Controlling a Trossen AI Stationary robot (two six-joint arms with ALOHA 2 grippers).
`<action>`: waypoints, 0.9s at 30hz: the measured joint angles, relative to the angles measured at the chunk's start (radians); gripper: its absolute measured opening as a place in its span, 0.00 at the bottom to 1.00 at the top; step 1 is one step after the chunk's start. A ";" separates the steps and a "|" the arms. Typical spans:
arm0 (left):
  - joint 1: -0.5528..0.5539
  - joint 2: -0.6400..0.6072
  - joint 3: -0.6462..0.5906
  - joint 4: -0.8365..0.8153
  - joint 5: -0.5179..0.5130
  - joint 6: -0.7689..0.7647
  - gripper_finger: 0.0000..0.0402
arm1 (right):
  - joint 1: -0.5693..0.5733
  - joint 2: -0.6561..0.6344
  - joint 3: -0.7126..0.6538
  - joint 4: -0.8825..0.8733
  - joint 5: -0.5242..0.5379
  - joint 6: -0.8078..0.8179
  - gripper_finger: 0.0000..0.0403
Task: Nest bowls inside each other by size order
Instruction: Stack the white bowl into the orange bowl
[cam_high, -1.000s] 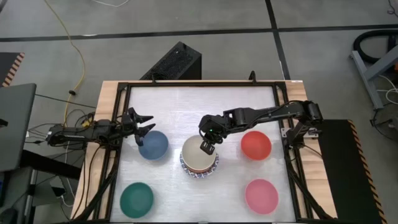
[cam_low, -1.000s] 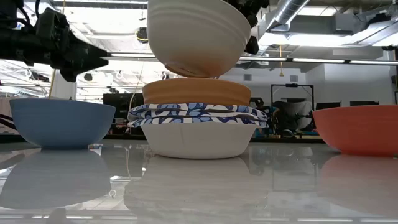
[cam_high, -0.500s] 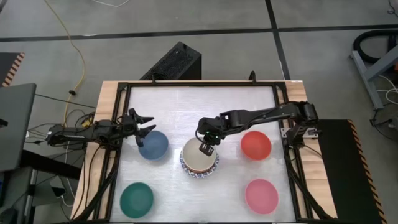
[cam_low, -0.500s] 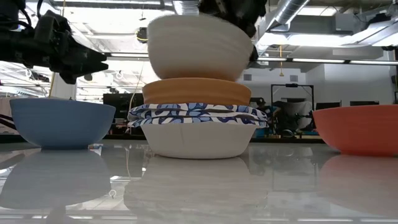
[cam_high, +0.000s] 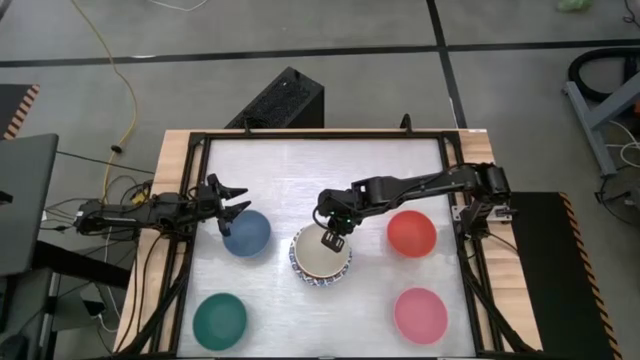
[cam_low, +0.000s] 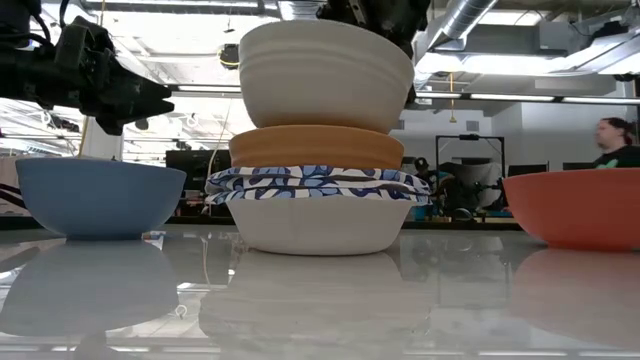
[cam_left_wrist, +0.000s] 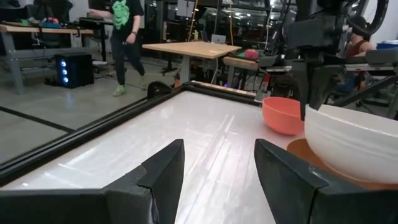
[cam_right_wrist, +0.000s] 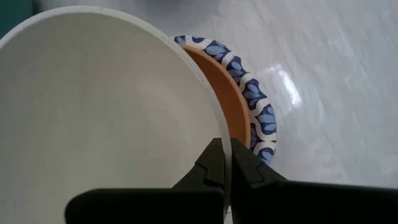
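Observation:
A cream bowl (cam_high: 319, 260) sits on top of a stack at the table's middle. Below it in the low view are an orange bowl (cam_low: 317, 147), blue-and-white patterned bowls (cam_low: 317, 182) and a white base (cam_low: 317, 226). My right gripper (cam_high: 333, 240) is shut on the cream bowl's far rim. My left gripper (cam_high: 228, 200) is open and empty, just beyond the far left edge of a slate-blue bowl (cam_high: 247, 232). Red (cam_high: 411, 232), pink (cam_high: 420, 314) and dark green (cam_high: 220, 319) bowls stand alone on their bases. My right gripper pinches the cream bowl's rim (cam_right_wrist: 219, 134) on its far right side, one finger (cam_right_wrist: 210, 164) inside the bowl and one (cam_right_wrist: 247, 167) outside. The fingers come from above, pointing down. The bowl sits level and upright, its bottom (cam_low: 318, 124) in the orange bowl.
The black frame rail (cam_high: 322, 134) runs round the white tabletop. Bare table lies between the stack and the far rail, and between the green and pink bowls. A person (cam_low: 620, 142) shows in the room behind.
My right gripper has gone down with the cream bowl. The bowl hung tilted above the orange bowl a second ago; now it sits level in it. The gripper stays shut on the rim.

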 joint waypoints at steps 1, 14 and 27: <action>0.000 0.000 0.000 0.000 0.000 0.000 0.46 | -0.003 0.001 0.000 -0.001 -0.003 -0.003 0.03; 0.000 0.000 0.000 0.000 -0.001 0.000 0.46 | -0.041 0.034 0.000 -0.001 -0.058 -0.013 0.03; 0.000 0.000 0.000 0.000 -0.001 0.000 0.46 | -0.063 0.062 0.000 0.004 -0.083 -0.039 0.03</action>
